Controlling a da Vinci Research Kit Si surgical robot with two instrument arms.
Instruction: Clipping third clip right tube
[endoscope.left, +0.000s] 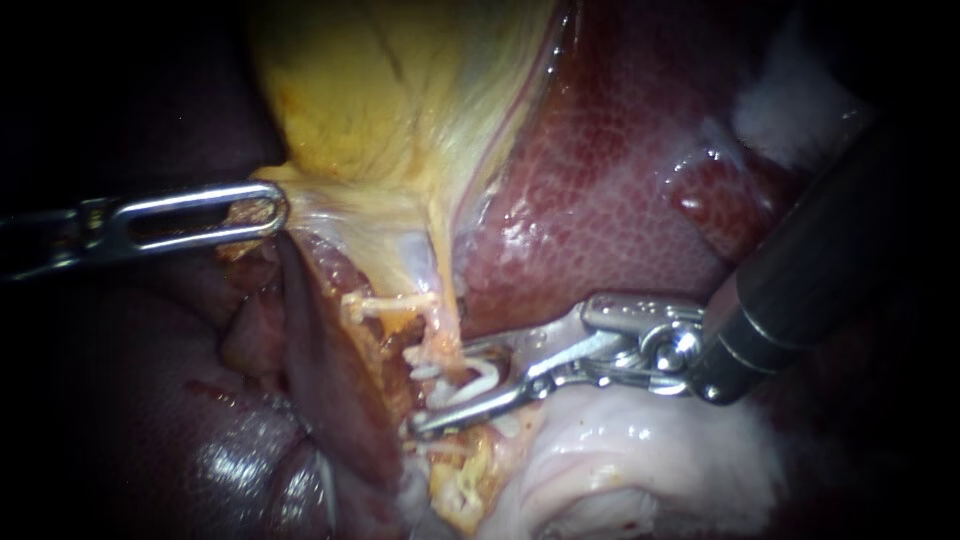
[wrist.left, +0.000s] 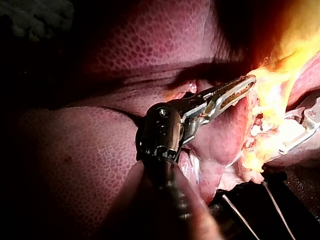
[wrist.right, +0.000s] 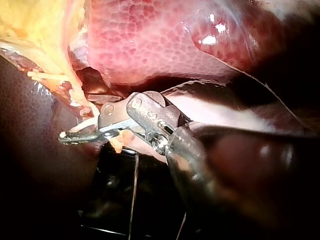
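Note:
The yellow gallbladder (endoscope.left: 400, 90) hangs over the dark red liver (endoscope.left: 620, 170). My left instrument (endoscope.left: 262, 210) comes in from the left, its slotted jaws shut on the gallbladder's lower edge; it shows the same grip in its wrist view (wrist.left: 240, 87). A thin yellow tube (endoscope.left: 445, 310) runs down from the gallbladder. My right instrument (endoscope.left: 445, 395) straddles this tube from the right, its jaws open around it with a white clip (endoscope.left: 475, 382) between them. The right wrist view shows these jaws (wrist.right: 70, 136) spread apart, with the clip between them. More white clips sit close by on the tube.
A pale cross strand (endoscope.left: 385, 303) lies left of the tube. Whitish fatty tissue (endoscope.left: 640, 460) lies under the right instrument's shaft (endoscope.left: 800, 290). A dark liver lobe (endoscope.left: 330, 380) rises just left of the clips. My right instrument's jaws (wrist.left: 300, 135) also show in the left wrist view.

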